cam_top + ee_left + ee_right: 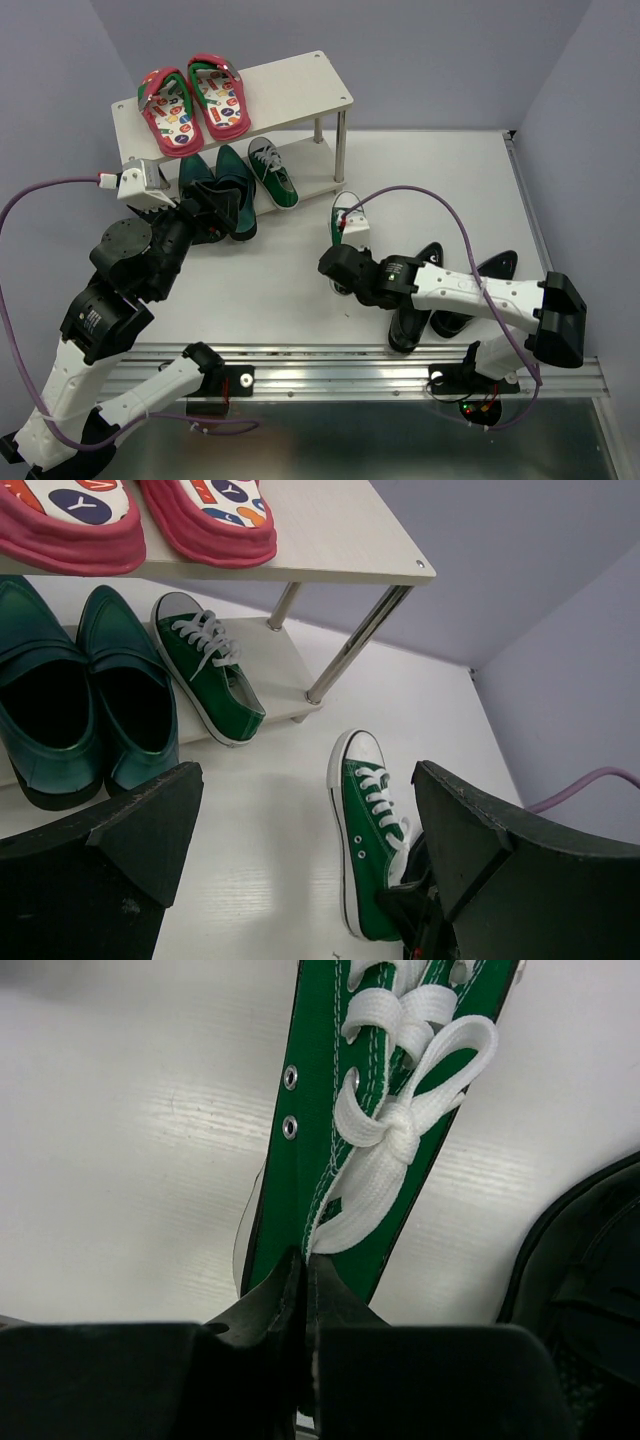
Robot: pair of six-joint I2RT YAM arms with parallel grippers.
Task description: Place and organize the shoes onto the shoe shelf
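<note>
White tabletop [280, 290]: right gripper [303, 1272] pinches one of two green sneakers [368, 830]; left gripper [307, 780] gapes empty.

Shoes, eight in all, four kinds, 2 each:
- red flip-flops [166, 112]: 2
- teal dress shoes [130, 695]: 2
- green sneakers [272, 172]: 2
- black dress shoes [497, 266]: 2 (an arm crosses both, so this is counted from the two toes that stick out)

That makes 4 pairs, no odd shoe.

Shelf [300, 85]: 1, with 2 boards [310, 160], upper and lower. Silver legs [342, 140]: only 2 can be counted from above, the rest are hidden.

Robot arms [120, 290]: 2. Purple cables [40, 195]: 2, one per arm.
</note>
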